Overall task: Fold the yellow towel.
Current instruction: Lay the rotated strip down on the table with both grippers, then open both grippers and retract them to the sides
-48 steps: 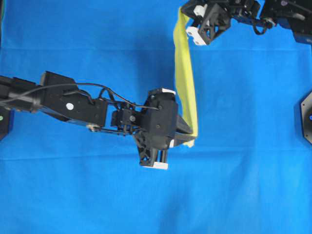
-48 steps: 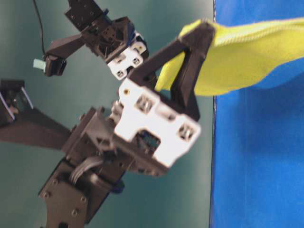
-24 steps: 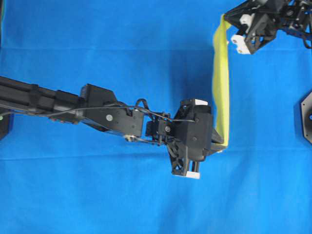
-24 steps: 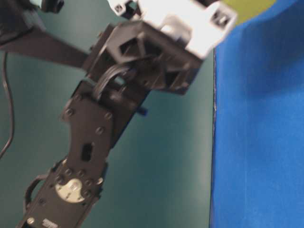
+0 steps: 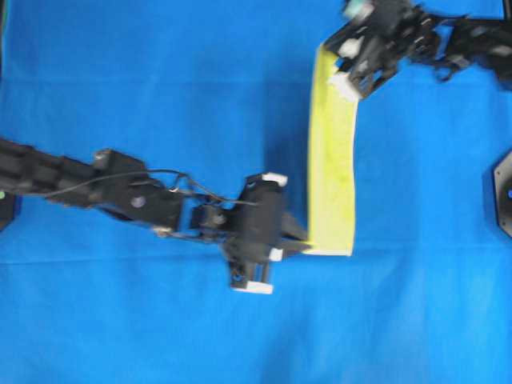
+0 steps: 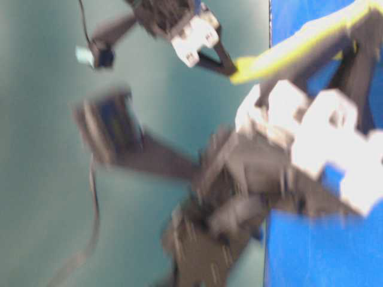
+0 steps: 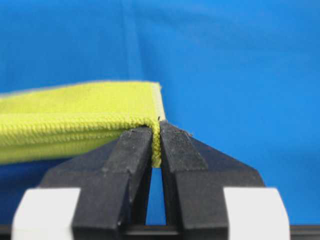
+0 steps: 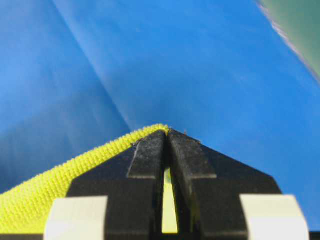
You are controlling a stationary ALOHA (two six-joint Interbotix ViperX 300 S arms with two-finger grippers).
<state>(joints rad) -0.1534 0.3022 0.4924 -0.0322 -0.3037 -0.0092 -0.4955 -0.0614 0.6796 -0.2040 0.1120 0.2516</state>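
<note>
Both arms shifted left; left gripper [image 5: 308, 240] and right gripper [image 5: 334, 66] each clamp thin bright yellow microfibre towel [image 5: 331, 160] corners over blue-clothed table [image 5: 160, 80].

Bright even light, heavy motion blur at table level, overhead slightly smeared, wrist views sharp

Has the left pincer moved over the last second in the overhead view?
Yes. The left pincer, shut on the yellow towel, has swung right, then back left across the blue table cloth.
</note>
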